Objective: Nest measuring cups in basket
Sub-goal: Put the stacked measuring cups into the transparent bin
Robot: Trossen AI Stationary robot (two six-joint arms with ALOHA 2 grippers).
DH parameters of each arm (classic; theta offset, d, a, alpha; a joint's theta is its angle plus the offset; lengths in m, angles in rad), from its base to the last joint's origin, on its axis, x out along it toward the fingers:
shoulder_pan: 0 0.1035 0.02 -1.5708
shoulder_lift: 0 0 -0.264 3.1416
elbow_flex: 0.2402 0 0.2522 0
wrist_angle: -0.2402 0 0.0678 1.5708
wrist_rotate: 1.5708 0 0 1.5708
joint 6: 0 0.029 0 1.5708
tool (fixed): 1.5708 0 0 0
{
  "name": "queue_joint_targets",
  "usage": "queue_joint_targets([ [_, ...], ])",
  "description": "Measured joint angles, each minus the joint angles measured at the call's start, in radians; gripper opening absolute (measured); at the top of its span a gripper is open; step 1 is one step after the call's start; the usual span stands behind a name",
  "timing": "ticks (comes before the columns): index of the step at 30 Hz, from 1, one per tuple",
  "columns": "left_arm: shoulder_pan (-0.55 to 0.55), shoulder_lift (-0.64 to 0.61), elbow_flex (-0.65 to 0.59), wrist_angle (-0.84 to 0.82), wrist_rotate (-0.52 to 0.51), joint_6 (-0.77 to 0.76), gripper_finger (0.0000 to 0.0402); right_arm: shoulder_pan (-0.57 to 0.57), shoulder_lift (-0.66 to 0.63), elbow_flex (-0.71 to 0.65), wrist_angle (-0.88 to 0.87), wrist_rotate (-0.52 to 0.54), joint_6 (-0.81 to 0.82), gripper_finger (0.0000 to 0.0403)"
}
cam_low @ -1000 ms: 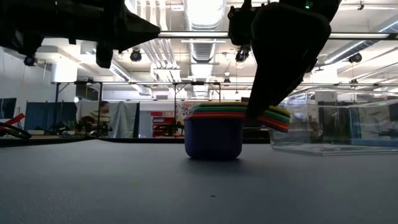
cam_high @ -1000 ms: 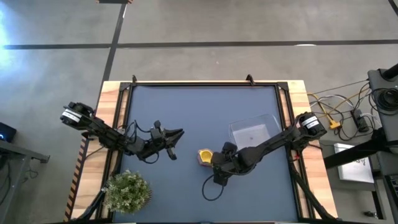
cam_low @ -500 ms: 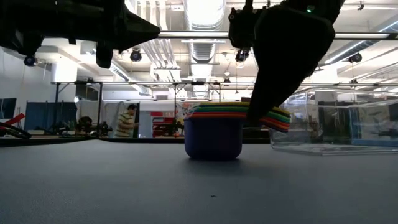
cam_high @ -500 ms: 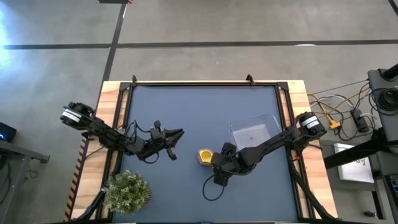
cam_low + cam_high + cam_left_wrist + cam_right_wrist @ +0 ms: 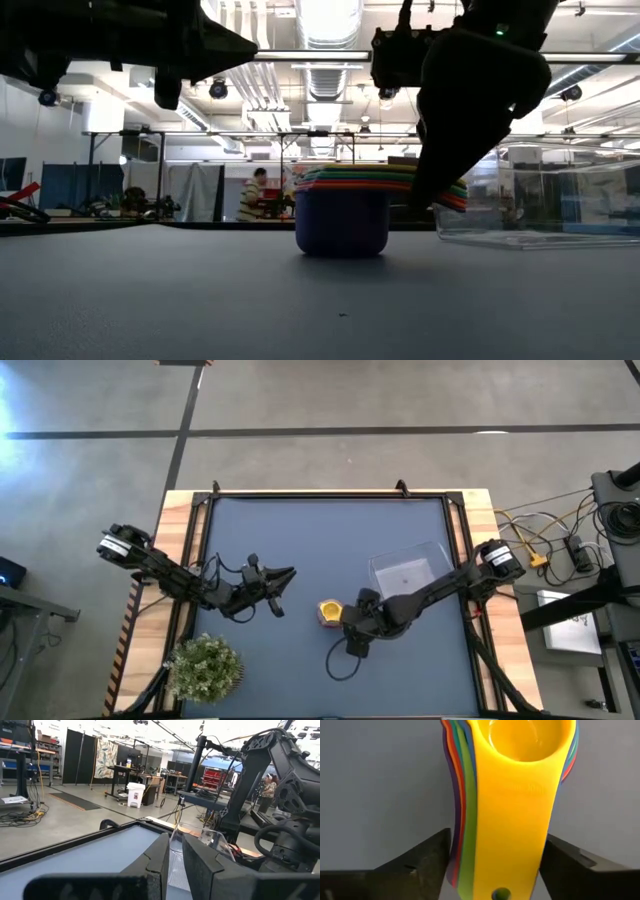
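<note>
The measuring cups stand nested in one stack on the dark mat, yellow on top and blue at the bottom. Their flat handles fan toward the table's right. My right gripper is at those handles, closing on them. The clear basket rests flat on the mat, to the far right of the stack. My left gripper hovers above the mat left of the stack, shut on nothing. My right gripper has the fanned bundle of handles between its two fingers, one finger at each side edge. The fingers slant down from the table's near right and lie along the handles. The stack stands upright, its blue bottom cup on the mat.
A green potted plant stands at the near left corner. A black cable loops on the mat by the right gripper. Wooden rails edge the table. Bare mat lies between the arms and toward the far edge. A person walks in the room beyond.
In the low view my right gripper has shifted slightly downward. The cup stack has stayed on the mat. A person has walked across the room behind.
</note>
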Motion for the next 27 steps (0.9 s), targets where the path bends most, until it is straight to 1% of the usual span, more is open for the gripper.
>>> queue_joint_targets([
  [12,0.005,0.000,0.000,0.000,0.000,0.000,0.0036,-0.016,0.000,0.000,0.016,-0.030,-0.069,0.0135],
  [21,0.005,0.000,0.000,0.000,0.000,0.000,0.0036,-0.014,-0.011,0.017,0.007,-0.031,-0.116,0.0134],
  [24,0.005,0.000,0.000,0.000,0.000,0.000,0.0036,-0.013,-0.041,0.024,0.006,-0.030,-0.137,0.0134],
  [27,0.005,0.000,0.000,0.000,0.000,0.000,0.0036,-0.013,-0.097,0.020,-0.001,-0.031,-0.166,0.0134],
])
